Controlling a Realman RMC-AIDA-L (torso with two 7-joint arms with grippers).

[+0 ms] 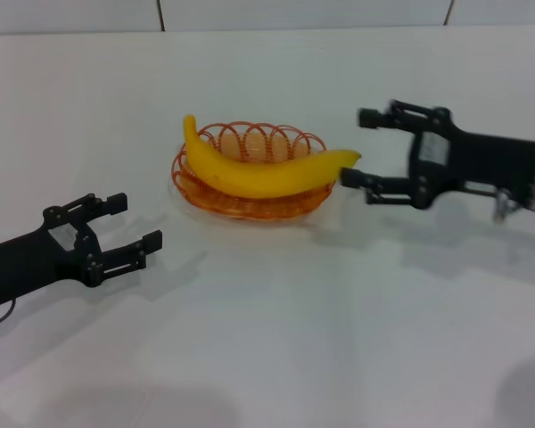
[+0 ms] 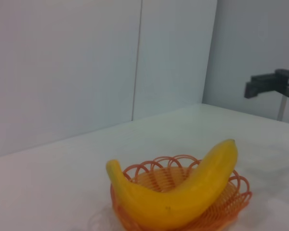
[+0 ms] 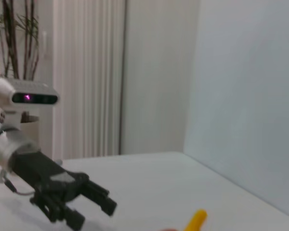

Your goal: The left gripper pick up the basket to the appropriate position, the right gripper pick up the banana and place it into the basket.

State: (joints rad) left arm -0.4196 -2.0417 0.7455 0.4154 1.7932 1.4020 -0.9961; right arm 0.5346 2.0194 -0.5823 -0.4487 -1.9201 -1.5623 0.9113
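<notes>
The yellow banana [image 1: 259, 169] lies across the orange wire basket [image 1: 250, 203] on the white table, its ends over the rim. It also shows in the left wrist view [image 2: 183, 192], resting in the basket [image 2: 233, 202]. My right gripper [image 1: 355, 147] is open and empty, just right of the banana's tip and apart from it. My left gripper [image 1: 135, 223] is open and empty, to the front left of the basket. The right wrist view shows the left gripper [image 3: 94, 207] farther off and the banana's tip [image 3: 196, 220].
The white table [image 1: 294, 339] stretches in front of the basket. A pale wall runs along the table's far edge [image 1: 250, 13]. The right gripper's finger [image 2: 267, 84] shows in the left wrist view.
</notes>
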